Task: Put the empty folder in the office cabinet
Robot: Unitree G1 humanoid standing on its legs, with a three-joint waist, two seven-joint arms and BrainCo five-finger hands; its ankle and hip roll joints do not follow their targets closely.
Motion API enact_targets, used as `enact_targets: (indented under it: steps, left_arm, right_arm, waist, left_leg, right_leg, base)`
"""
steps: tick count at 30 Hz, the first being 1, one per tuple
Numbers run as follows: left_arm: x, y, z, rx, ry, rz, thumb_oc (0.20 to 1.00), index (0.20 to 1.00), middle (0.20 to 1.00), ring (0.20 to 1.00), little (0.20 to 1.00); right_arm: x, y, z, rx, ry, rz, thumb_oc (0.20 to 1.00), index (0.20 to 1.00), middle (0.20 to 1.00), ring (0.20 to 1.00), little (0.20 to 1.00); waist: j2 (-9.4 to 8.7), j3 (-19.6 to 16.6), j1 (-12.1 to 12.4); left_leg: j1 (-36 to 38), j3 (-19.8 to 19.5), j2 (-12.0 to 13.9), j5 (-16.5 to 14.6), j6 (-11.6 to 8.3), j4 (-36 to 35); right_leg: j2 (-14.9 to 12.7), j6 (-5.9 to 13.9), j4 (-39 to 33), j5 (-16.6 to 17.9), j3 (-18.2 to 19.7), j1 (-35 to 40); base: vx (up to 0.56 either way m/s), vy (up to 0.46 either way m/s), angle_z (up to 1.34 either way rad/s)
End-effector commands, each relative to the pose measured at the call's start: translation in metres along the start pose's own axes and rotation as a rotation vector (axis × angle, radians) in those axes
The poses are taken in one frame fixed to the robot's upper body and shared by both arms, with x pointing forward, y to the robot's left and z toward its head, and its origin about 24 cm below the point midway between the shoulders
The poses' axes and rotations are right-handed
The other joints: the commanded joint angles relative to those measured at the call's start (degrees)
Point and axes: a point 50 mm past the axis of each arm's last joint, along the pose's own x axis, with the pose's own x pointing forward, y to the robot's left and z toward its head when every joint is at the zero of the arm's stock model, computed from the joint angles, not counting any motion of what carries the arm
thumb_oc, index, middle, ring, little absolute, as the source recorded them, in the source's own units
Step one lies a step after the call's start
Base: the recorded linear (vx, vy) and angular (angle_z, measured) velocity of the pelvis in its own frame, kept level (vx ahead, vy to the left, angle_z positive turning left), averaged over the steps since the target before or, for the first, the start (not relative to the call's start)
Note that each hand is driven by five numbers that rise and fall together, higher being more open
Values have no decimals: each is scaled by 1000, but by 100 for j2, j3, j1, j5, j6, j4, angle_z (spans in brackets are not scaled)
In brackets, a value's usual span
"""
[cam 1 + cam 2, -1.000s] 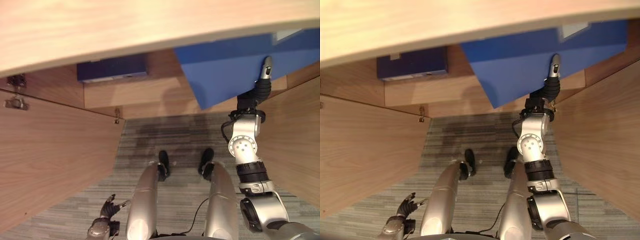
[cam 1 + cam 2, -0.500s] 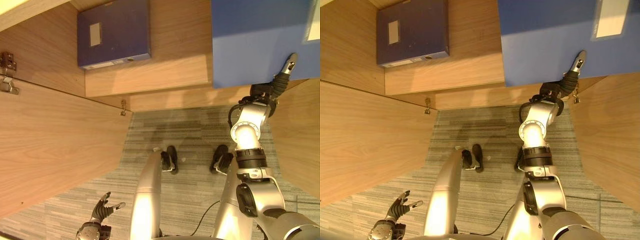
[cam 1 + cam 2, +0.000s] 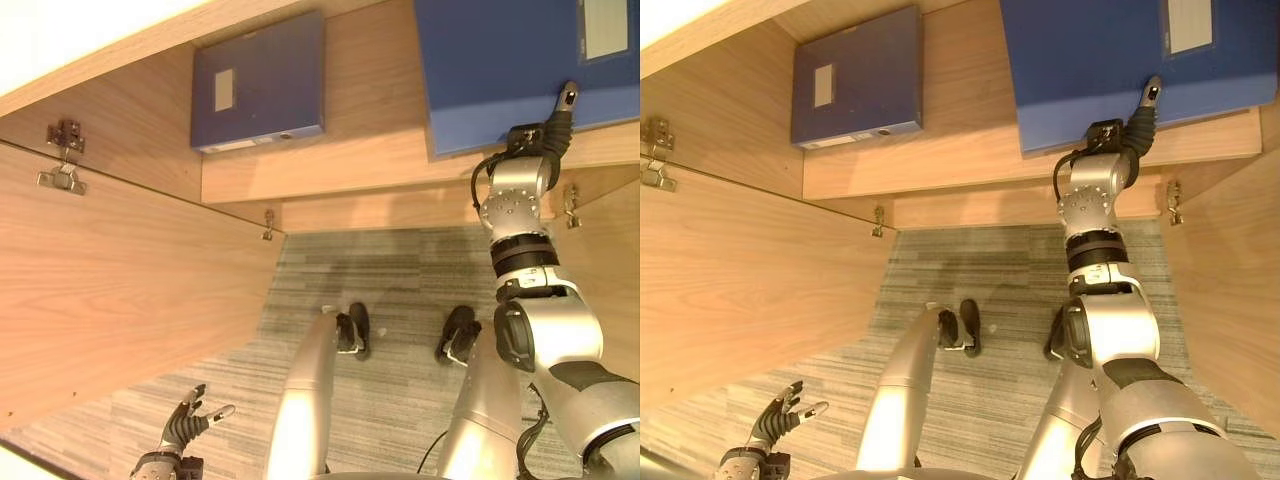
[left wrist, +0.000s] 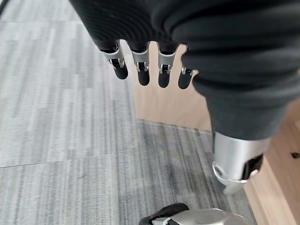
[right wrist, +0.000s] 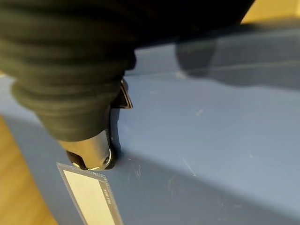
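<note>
Blue folder (image 3: 500,70) lies flat on the cabinet shelf (image 3: 350,165), on the robot's right side, its near edge a little back from the shelf's front lip. Right robot hand (image 3: 1137,120) holds its near edge, thumb on top and fingers beneath; how firmly the fingers grip, I cannot tell, since the wrist view shows just the dark cover and one tip against the blue face by the white label (image 5: 89,194). Left robot hand (image 3: 190,425) hangs low over the carpet (image 4: 56,122), fingers loosely spread, holding nothing.

Handling, as a guess: empty box folder, so light, stiff, with a smooth plastic face that may slide easily on the wood. Best pushed flat on the near edge, or pinched at the spine if it needs lifting; a hard grip could flex the cover.

Around: a darker folder (image 3: 258,85) lies on the same shelf on the left, well apart, not in the way. Open cabinet doors stand on either side, left door (image 3: 120,290) with hinges (image 3: 62,170) showing. Right door is near the arm; elbow clearance looks tight there.
</note>
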Motion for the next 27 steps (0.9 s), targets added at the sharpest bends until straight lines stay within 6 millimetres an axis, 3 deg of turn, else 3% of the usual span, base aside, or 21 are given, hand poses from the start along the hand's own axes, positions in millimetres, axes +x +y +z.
enact_targets:
  steps: [1, 2, 3, 9, 10, 11, 13, 20, 25, 27]
  left_arm:
    - [8, 15, -45, 84, 203, 114, 1000, 1000, 1000, 1000, 1000]
    - [15, 20, -48, 60, 241, 158, 1000, 1000, 1000, 1000, 1000]
    - [16, 19, -48, 46, 242, 169, 1000, 1000, 1000, 1000, 1000]
    - [17, 20, -55, 18, 269, 211, 1000, 1000, 1000, 1000, 1000]
    - [17, 22, -54, 19, 267, 219, 1000, 1000, 1000, 1000, 1000]
    - [18, 22, -53, 19, 266, 219, 1000, 1000, 1000, 1000, 1000]
    - [20, 22, -51, 19, 260, 220, 1000, 1000, 1000, 1000, 1000]
    - [21, 25, -48, 11, 245, 221, 1000, 1000, 1000, 1000, 1000]
    - [23, 28, -47, 16, 249, 212, 1000, 1000, 1000, 1000, 1000]
    - [25, 32, -42, 20, 233, 204, 1000, 1000, 1000, 1000, 1000]
  right_arm:
    - [-14, 68, 7, 77, -27, 223, 200, 200, 200, 200, 200]
    - [-10, 79, 32, 74, -108, 262, 200, 200, 200, 200, 200]
    - [-11, 85, 40, 78, -132, 288, 200, 200, 200, 200, 200]
    - [-16, 103, 65, 101, -215, 367, 200, 200, 200, 200, 200]
    - [-17, 105, 66, 102, -214, 388, 457, 457, 457, 457, 457]
    - [-17, 105, 66, 103, -213, 390, 1000, 1000, 1000, 1000, 1000]
    - [-25, 113, 65, 113, -207, 489, 1000, 1000, 1000, 1000, 1000]
    - [-27, 110, 57, 69, -163, 588, 1000, 1000, 1000, 1000, 1000]
    - [-32, 100, 30, -16, -57, 670, 1000, 1000, 1000, 1000, 1000]
    - [-35, 96, 9, -173, 35, 742, 1000, 1000, 1000, 1000, 1000]
  waist:
    - [-161, 84, -32]
    - [-215, 75, -16]
    - [-223, 106, 2]
    - [-246, 175, 101]
    - [-255, 186, 100]
    - [-253, 190, 100]
    - [-260, 225, 112]
    - [-276, 277, 149]
    - [-300, 318, 123]
    - [-308, 335, 133]
  left_leg:
    - [74, -275, -76, 40, 32, -634]
    - [106, -301, -97, 73, -7, -694]
    - [124, -309, -110, 87, -18, -717]
    - [191, -356, -114, 104, -53, -742]
    - [193, -355, -112, 104, -58, -728]
    - [194, -356, -112, 103, -59, -726]
    - [188, -369, -107, 99, -67, -704]
    - [154, -392, -104, 128, -74, -664]
    - [166, -406, -76, 118, -68, -603]
    - [158, -403, -52, 112, -65, -544]
  right_leg:
    - [29, 312, -376, -417, 264, 570]
    - [20, 334, -425, -398, 253, 619]
    - [11, 340, -441, -394, 235, 650]
    - [-9, 365, -432, -409, 180, 728]
    - [-9, 368, -431, -410, 173, 735]
    - [-10, 367, -429, -412, 173, 737]
    - [-12, 370, -413, -424, 163, 739]
    - [-38, 369, -351, -439, 144, 716]
    - [-37, 333, -307, -443, 150, 719]
    - [-42, 320, -263, -430, 172, 678]
  base:
    - [-27, -66, 8]
    - [-17, -70, 11]
    - [-8, -84, 15]
    - [2, -37, 7]
    - [0, 0, 0]
    - [0, 0, 0]
    - [0, 0, 0]
    - [0, 0, 0]
    - [0, 0, 0]
    - [0, 0, 0]
